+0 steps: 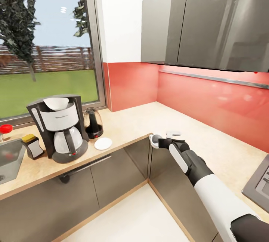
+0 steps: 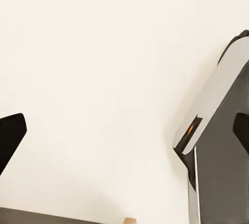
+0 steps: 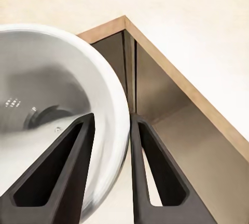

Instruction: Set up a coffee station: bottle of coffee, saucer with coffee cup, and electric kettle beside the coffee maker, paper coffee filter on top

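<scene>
A kitchen corner is seen from the head view: a window on a lawn, a red splashback, grey wall cabinets, and an L-shaped beige bench (image 1: 130,122) over grey cabinets.

Going left to right along the bench, the steel sink (image 1: 9,159) lies at the far left. The bottle of coffee (image 1: 33,146) stands just beside the coffee maker (image 1: 59,128), at its 9 o'clock. The paper coffee filter (image 1: 56,103) sits in the maker's open top; nothing can be made out inside it. The glass carafe's contents cannot be told. The electric kettle (image 1: 93,123) stands close at the maker's 3 o'clock, its contents also unclear. The saucer (image 1: 103,143) lies bare at the kettle's 5 o'clock.

Further right, over the bench's inner corner, the coffee cup (image 1: 155,140) is pinched by the right gripper (image 1: 161,143); in the right wrist view one of the fingers (image 3: 57,177) is inside the cup (image 3: 57,109) and one outside, across its wall. The cup looks empty.

The cup is best carried level towards 9 o'clock, lowered centred onto the saucer and released only once seated, well clear of the kettle.

The left gripper is open and empty in the left wrist view.
</scene>
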Tool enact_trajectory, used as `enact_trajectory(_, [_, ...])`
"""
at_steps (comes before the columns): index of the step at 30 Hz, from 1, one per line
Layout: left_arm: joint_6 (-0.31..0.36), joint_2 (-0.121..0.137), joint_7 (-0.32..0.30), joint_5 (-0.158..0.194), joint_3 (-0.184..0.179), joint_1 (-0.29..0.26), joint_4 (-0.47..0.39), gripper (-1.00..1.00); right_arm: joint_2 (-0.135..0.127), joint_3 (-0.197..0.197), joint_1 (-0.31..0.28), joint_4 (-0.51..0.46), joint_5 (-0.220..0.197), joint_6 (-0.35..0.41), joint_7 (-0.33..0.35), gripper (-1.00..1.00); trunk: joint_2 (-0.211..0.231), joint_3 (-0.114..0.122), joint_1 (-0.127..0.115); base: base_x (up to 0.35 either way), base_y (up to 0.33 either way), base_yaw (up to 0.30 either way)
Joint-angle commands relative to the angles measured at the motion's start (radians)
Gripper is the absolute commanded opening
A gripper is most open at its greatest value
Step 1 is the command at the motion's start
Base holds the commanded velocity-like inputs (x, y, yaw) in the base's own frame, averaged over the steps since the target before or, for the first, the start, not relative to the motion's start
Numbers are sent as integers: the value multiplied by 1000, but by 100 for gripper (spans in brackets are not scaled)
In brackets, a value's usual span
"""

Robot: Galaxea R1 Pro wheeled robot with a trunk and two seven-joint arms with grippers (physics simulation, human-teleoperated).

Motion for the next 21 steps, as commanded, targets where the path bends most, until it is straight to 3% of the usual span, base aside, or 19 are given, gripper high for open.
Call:
enact_trajectory(1, [-4,0,0,2,6,-1,1,100,-1,4,-1,-2,-12,2,-7,-100,-2,-2,1,0,0,0])
enact_trajectory(5, [-4,-5,-1,-8,3,-1,1,100,0,6,-2,-2,-12,2,-7,-100,-2,-2,1,0,0,154])
enact_trajectory(21, [-5,-6,-1,-12,1,-1,1,100,3,3,-1,-2,-12,2,-7,-100,-2,-2,1,0,0,273])
